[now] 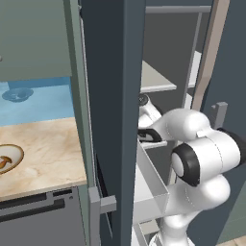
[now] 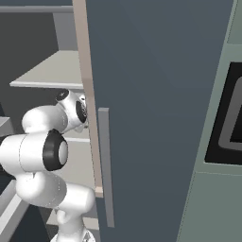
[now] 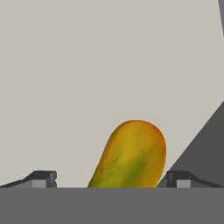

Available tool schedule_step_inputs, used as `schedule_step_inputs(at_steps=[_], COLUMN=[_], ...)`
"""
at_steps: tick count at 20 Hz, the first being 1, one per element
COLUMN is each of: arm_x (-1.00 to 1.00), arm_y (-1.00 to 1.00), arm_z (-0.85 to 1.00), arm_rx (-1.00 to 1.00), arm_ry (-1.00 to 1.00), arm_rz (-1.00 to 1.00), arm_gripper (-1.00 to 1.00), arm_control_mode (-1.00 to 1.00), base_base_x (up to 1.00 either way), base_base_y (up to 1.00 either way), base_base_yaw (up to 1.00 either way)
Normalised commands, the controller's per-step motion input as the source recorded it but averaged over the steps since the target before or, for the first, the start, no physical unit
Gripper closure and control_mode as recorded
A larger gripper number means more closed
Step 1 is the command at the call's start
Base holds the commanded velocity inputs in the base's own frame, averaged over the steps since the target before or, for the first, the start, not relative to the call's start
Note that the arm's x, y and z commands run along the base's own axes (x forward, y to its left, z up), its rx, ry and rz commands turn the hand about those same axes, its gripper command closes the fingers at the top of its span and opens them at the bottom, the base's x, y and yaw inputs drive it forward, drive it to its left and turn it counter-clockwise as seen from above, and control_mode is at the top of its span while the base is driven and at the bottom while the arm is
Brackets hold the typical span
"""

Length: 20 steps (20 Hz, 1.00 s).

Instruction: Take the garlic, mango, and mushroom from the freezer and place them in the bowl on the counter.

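Observation:
In the hand view the mango (image 3: 131, 157), yellow-green with an orange blush, lies on a pale grey shelf (image 3: 109, 65) of the freezer (image 1: 115, 96). My gripper (image 3: 111, 180) is open, one dark fingertip on each side of the mango's near end, and neither visibly touches it. The arm reaches into the freezer between its shelves (image 1: 156, 79). The bowl (image 1: 19, 153) sits on the counter (image 1: 48, 144) at the far left, with a small orange-brown shape inside. The garlic is out of view.
The freezer's open door (image 2: 156, 94) stands close on the arm's left, with a grey handle (image 2: 106, 165). A white door bin (image 1: 151, 187) juts out beside the arm's elbow. A dim bluish mirrored bowl (image 1: 17, 94) shows behind the counter.

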Motion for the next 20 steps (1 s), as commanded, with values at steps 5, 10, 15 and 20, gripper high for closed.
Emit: schedule_step_inputs(at_steps=[5,10,15,20], arm_x=[0.19,0.14,0.08,0.13], arm_y=[-0.01,-0.09,-0.08,-0.01], arm_z=[-0.03,-0.03,-0.11,-0.20], arm_rx=[0.00,0.00,0.00,0.00], arm_ry=[0.00,0.00,0.00,0.03], arm_rz=[0.00,0.00,0.00,0.00], arm_gripper=[-1.00,-1.00,-1.00,-1.00], arm_control_mode=[-1.00,-1.00,-1.00,-1.00], base_base_x=[0.00,0.00,0.00,0.00], base_base_y=[0.00,0.00,0.00,0.00], base_base_yaw=[0.00,0.00,0.00,0.00])
